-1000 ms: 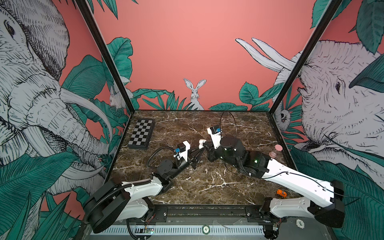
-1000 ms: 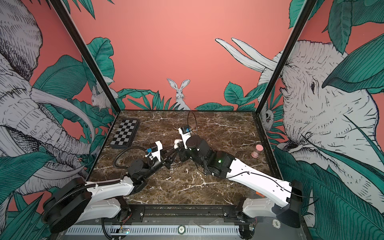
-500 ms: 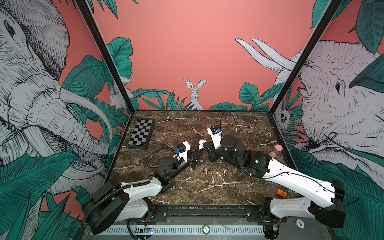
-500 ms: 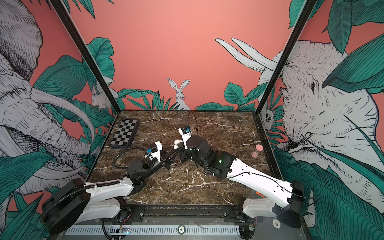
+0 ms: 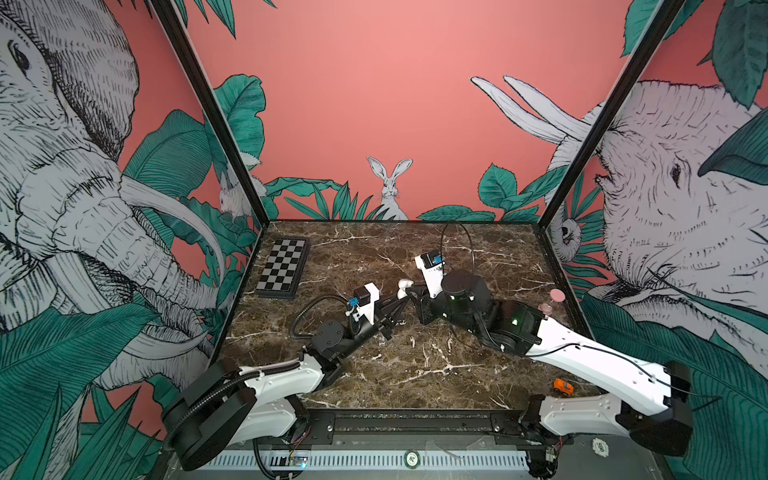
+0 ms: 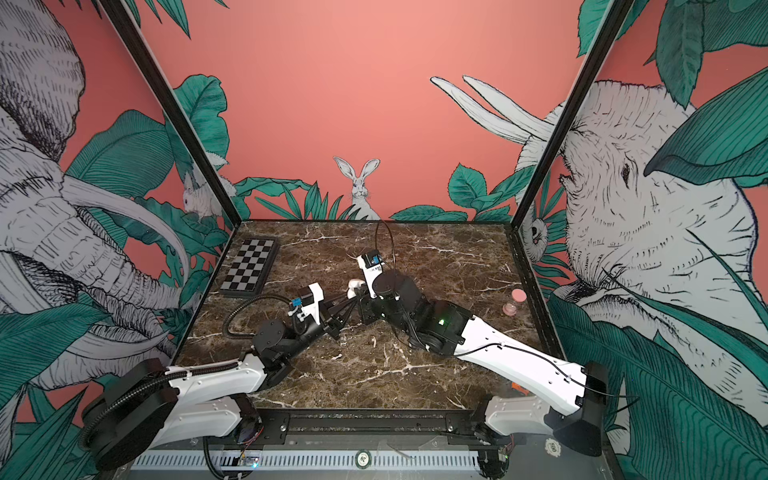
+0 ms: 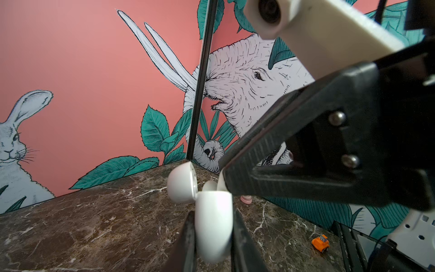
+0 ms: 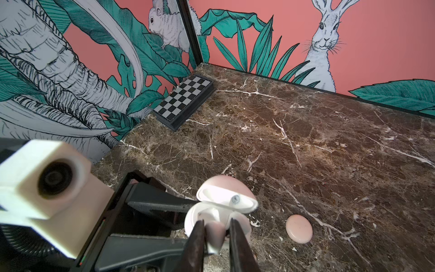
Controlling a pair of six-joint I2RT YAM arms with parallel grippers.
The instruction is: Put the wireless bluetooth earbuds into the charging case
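Pinching the glossy white clamshell charging case [image 7: 213,226] across its lower shell, the left pincer [image 7: 213,215] is clamped on it, lid hinged open, at mid-frame in both top views. The right pincer [image 8: 216,226] flanks a tiny whitish plastic earbud [image 8: 215,237] at the case's mouth; whether it grips or merely brackets it, I cannot tell. The earbud looks light, rigid and slick, so it is best held across the bulb with the stem leading. Beyond lie a pink round disc [image 8: 299,232], then a black-and-grey chessboard [image 8: 184,100], on the brown marble bench [image 8: 306,141]. No brand or writing is legible.
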